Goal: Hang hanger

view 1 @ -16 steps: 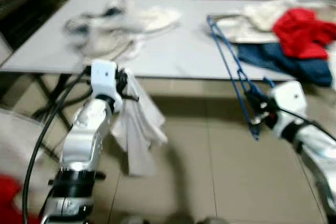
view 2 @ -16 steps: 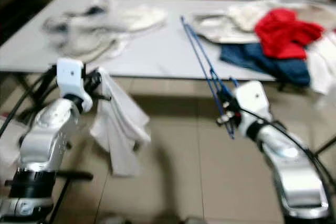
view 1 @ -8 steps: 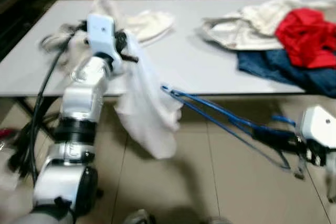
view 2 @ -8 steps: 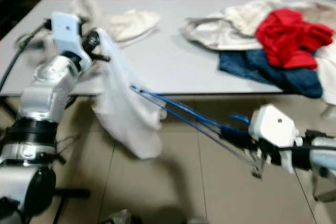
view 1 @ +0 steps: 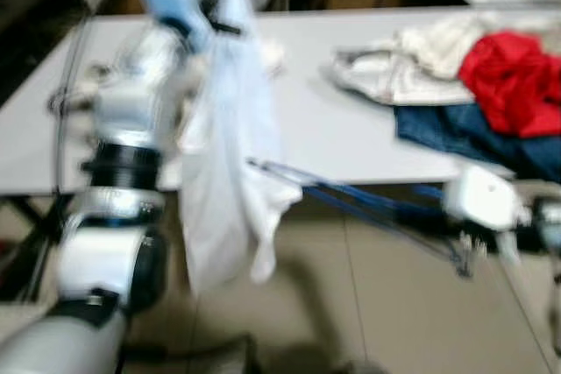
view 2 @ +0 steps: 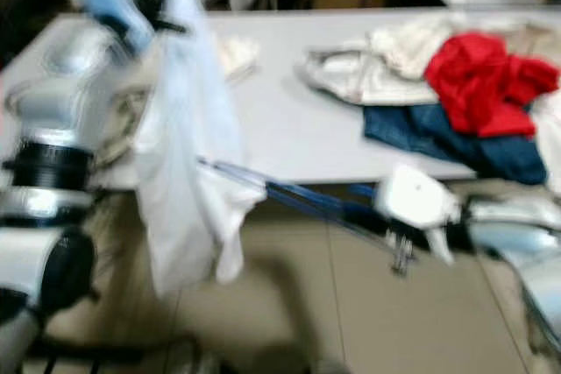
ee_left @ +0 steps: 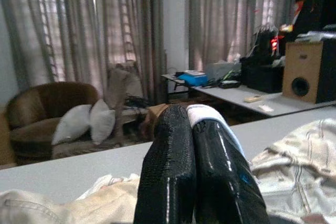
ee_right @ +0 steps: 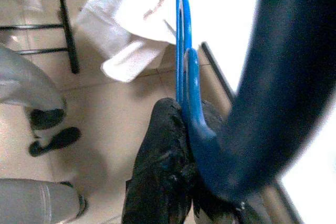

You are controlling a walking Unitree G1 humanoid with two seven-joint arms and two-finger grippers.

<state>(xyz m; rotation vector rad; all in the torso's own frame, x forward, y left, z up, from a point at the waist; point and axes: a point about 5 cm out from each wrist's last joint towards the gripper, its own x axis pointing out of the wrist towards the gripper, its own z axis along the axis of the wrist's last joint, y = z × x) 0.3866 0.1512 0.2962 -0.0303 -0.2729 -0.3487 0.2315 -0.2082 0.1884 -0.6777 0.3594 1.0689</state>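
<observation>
A white garment point(view 1: 230, 172) hangs in front of the table from my left gripper point(view 1: 213, 2), which is raised high and shut on the garment's top edge. In the left wrist view the two black fingers point(ee_left: 173, 166) are pressed together, with white cloth point(ee_left: 207, 116) at their tips. My right gripper point(view 1: 436, 216) is low on the right, shut on a blue wire hanger point(view 1: 351, 199). The hanger lies almost level, and its far end reaches the garment's lower part. In the right wrist view the hanger point(ee_right: 182, 35) runs out from the shut fingers point(ee_right: 163, 166) towards the white cloth point(ee_right: 131, 19).
A grey table point(view 1: 342, 133) stands ahead with a red garment point(view 1: 508, 72), blue jeans point(view 1: 478, 133) and pale clothes point(view 1: 408, 67) at its right. More pale cloth lies at its left behind my arm. Tiled floor point(view 1: 386, 304) lies below. Black frame legs point(ee_right: 65, 24) stand nearby.
My left arm has lifted the white garment higher. My right gripper has tipped the hanger over to the left, so its end now meets the garment. The pictures are blurred by motion.
</observation>
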